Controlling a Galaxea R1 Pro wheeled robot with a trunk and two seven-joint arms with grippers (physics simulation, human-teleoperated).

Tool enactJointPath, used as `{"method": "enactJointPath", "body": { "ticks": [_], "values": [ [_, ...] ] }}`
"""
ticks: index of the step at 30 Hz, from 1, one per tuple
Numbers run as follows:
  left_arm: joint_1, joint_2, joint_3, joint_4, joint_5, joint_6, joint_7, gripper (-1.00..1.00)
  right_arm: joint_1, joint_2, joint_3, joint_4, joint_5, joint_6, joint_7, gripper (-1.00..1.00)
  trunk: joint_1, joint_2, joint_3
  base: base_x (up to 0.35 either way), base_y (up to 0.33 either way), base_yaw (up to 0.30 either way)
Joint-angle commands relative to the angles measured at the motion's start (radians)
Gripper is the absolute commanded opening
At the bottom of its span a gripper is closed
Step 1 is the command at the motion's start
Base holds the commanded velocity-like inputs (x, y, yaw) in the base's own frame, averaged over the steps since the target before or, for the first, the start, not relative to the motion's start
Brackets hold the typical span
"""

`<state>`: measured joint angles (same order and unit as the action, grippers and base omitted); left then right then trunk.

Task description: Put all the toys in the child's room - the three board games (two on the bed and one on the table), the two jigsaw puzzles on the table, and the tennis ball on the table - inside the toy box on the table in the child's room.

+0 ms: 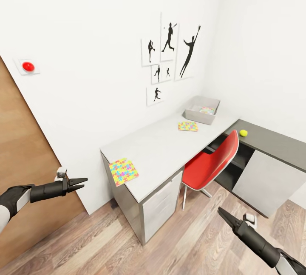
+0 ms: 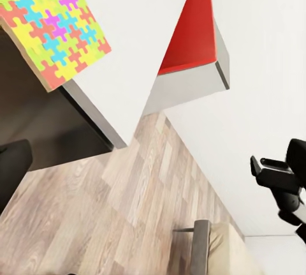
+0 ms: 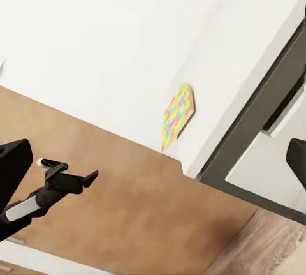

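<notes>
One jigsaw puzzle [image 1: 123, 171] [image 2: 51, 26] [image 3: 177, 115] lies at the near corner of the table [image 1: 161, 147], slightly over its edge. A second jigsaw puzzle [image 1: 188, 126] lies farther along, just in front of the toy box [image 1: 199, 115]. The box holds a colourful flat item too small to identify. The tennis ball [image 1: 243, 132] rests on the dark lower section. My left gripper [image 1: 78, 182] hangs open in the air left of the table's near end. My right gripper [image 1: 223, 215] is open low over the floor. The board games are out of view.
A red chair [image 1: 212, 162] [image 2: 191, 32] is pushed under the desk where its two sections meet. A brown door [image 1: 25, 173] stands at the left. Drawers [image 1: 161, 207] fill the table's near end. Part of the bed [image 2: 210, 249] shows in the left wrist view.
</notes>
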<state>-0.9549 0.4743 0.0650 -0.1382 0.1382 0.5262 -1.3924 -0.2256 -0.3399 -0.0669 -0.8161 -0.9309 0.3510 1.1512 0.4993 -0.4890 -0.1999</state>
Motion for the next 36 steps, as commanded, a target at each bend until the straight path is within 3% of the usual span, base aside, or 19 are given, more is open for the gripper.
{"method": "enactJointPath", "body": {
  "ticks": [1,4,9,12,16,18,21,26,36],
  "values": [
    [-0.001,0.0,0.006,0.0,-0.005,0.01,-0.004,1.0,0.001,0.0,0.0,-0.011,-0.007,0.011,0.002,1.0,0.004,-0.009,-0.005,0.0,0.0,0.0],
    [-0.001,-0.01,0.008,0.0,-0.005,0.01,-0.002,1.0,0.02,0.001,0.0,-0.092,-0.008,0.019,0.003,1.0,0.016,-0.03,-0.014,0.0,0.0,0.0],
    [-0.002,-0.039,0.02,-0.001,-0.004,0.01,0.02,1.0,0.101,0.002,-0.001,-0.332,-0.003,0.11,-0.016,1.0,0.035,-0.065,-0.03,0.0,0.0,0.0],
    [-0.002,-0.044,0.038,-0.002,-0.003,0.012,0.028,1.0,0.157,0.002,-0.016,-0.492,-0.003,0.17,-0.084,1.0,0.047,-0.086,-0.04,0.0,0.0,0.0],
    [-0.002,-0.044,0.061,-0.003,-0.003,0.015,0.029,1.0,0.193,0.013,-0.055,-0.632,-0.017,0.258,-0.264,1.0,0.062,-0.114,-0.052,0.0,0.0,0.0],
    [-0.002,-0.039,0.071,-0.003,-0.003,0.015,0.021,1.0,0.199,0.03,-0.079,-0.662,-0.05,0.289,-0.352,1.0,0.07,-0.128,-0.058,0.0,0.0,0.0],
    [-0.002,-0.034,0.088,-0.002,-0.002,0.02,0.015,1.0,0.201,0.055,-0.104,-0.679,-0.082,0.302,-0.418,1.0,0.081,-0.149,-0.068,0.0,0.0,0.0],
    [-0.002,-0.035,0.117,-0.001,-0.003,0.028,0.015,1.0,0.202,0.084,-0.117,-0.678,-0.097,0.305,-0.425,1.0,0.1,-0.184,-0.083,0.0,0.0,0.0],
    [-0.002,-0.038,0.125,-0.001,-0.004,0.028,0.018,1.0,0.203,0.09,-0.122,-0.681,-0.098,0.304,-0.426,1.0,0.139,-0.254,-0.115,0.0,0.0,0.0]
  ]
}}
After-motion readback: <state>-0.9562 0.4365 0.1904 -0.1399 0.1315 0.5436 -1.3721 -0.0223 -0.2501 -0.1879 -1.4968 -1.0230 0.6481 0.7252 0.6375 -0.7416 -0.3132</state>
